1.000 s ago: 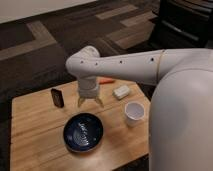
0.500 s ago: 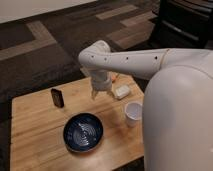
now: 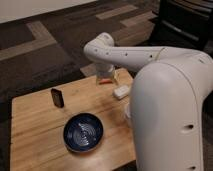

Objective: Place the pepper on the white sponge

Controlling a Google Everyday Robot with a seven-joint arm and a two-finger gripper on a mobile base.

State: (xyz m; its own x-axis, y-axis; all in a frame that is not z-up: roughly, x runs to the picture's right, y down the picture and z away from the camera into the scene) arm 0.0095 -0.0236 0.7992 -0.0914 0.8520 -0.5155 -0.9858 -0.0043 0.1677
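Gripper (image 3: 106, 78) at table (image 3: 35, 131) edge, jaws spread, pepper (image 3: 104, 82) well below and beyond them, white sponge (image 3: 121, 91) near

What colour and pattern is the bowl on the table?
Bowl: dark blue with paler concentric rings, camera view. End effector is high above the table, short of the pepper.

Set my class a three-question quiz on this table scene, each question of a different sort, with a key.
1. True or false: the pepper lies on the white sponge.
2. Where is the gripper? A) above the white sponge B) high over the table, short of the pepper C) off the table, over the floor
3. Fill in: the bowl near the table's front edge is ___ in colour.

Key: 1 false, the two lie apart; 2 B; 3 blue.
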